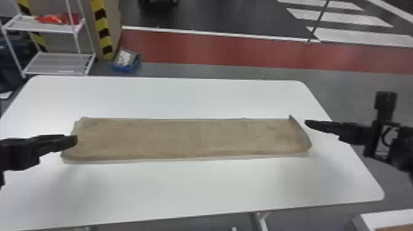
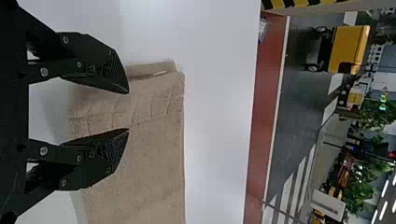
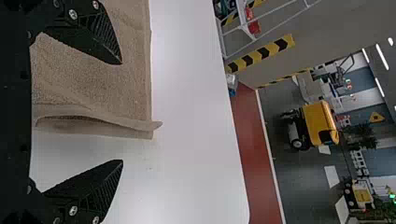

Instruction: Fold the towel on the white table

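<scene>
Left gripper [image 1: 73,140] is positioned at the left end of the towel [image 1: 190,139], its tips overlapping that end as seen in the head view. Its own wrist view shows the left gripper [image 2: 128,111] released, the two fingers parted by a moderate gap with towel fabric visible between and beyond them; whether the tips touch the cloth cannot be determined. Right gripper [image 1: 308,123] is located just off the towel's right end, near the far corner. In its wrist view the right gripper [image 3: 122,112] is likewise released, with fingers spread wider than those of the left; one finger overlaps the towel in view and the other overlaps the tabletop, with the towel's end edge between them. Towel, light brown, lies on the white table [image 1: 184,187] as a long, narrow, layered strip running from left to right. Its surface is largely flat. At the right end the upper layer is raised along the edge, and the far corner there forms a small upright point. Beyond the table stand a white rack [image 1: 46,28], bearing a red item [image 1: 61,19], and a blue bin [image 1: 123,69] on the floor beside a column with yellow-and-black striping [image 1: 103,30].
</scene>
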Robot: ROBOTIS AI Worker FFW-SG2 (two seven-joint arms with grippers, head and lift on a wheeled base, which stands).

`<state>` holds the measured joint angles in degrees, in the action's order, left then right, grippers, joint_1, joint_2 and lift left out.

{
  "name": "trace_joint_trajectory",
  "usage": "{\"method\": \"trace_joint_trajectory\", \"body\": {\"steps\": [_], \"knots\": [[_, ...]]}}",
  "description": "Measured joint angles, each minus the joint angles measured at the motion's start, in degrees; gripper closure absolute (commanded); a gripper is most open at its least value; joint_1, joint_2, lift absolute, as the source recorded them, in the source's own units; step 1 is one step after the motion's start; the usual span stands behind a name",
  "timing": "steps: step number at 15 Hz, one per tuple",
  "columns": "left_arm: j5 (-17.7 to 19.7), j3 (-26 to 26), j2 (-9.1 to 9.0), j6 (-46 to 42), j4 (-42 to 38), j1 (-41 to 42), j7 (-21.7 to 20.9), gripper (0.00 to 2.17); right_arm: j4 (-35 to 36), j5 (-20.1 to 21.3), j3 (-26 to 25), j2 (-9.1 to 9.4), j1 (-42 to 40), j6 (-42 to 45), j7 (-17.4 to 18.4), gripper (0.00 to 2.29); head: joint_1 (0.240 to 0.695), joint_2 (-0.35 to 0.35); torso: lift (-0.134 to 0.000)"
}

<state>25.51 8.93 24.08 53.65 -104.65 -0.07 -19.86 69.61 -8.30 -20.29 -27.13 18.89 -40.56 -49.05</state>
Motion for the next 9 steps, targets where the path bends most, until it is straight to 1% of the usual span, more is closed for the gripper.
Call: {"method": "trace_joint_trajectory", "body": {"steps": [1,2,5,6,8,9], "knots": [[0.05,1.15,0.03,0.33,-0.87,0.34,-1.92,0.01,0.00,0.01,0.11,0.08,0.33,0.04,-0.90,0.15,0.695,-0.151,-0.120],[0.15,2.26,0.04,0.56,-1.50,0.66,-2.39,0.02,0.00,0.09,0.14,0.13,0.51,0.24,-1.51,0.15,0.695,-0.146,-0.120],[-0.32,3.23,-0.21,0.64,-1.67,-0.20,-0.34,0.03,-0.48,0.43,0.16,0.15,1.11,0.74,-1.99,0.16,0.695,-0.123,-0.120],[-0.81,2.49,-0.29,0.64,-1.19,-1.32,0.46,0.03,-0.90,0.53,0.17,0.15,1.57,0.82,-2.24,0.20,0.695,-0.122,-0.120],[-1.90,-0.03,-0.37,0.63,0.61,-4.25,2.18,0.16,-1.60,0.85,0.57,0.15,2.61,0.59,-2.63,0.32,0.695,-0.123,-0.120],[-2.36,-1.89,-0.40,0.63,2.09,-6.18,3.13,0.17,-1.72,1.24,1.08,0.15,3.13,0.24,-2.64,0.32,0.695,-0.124,-0.120]]}}
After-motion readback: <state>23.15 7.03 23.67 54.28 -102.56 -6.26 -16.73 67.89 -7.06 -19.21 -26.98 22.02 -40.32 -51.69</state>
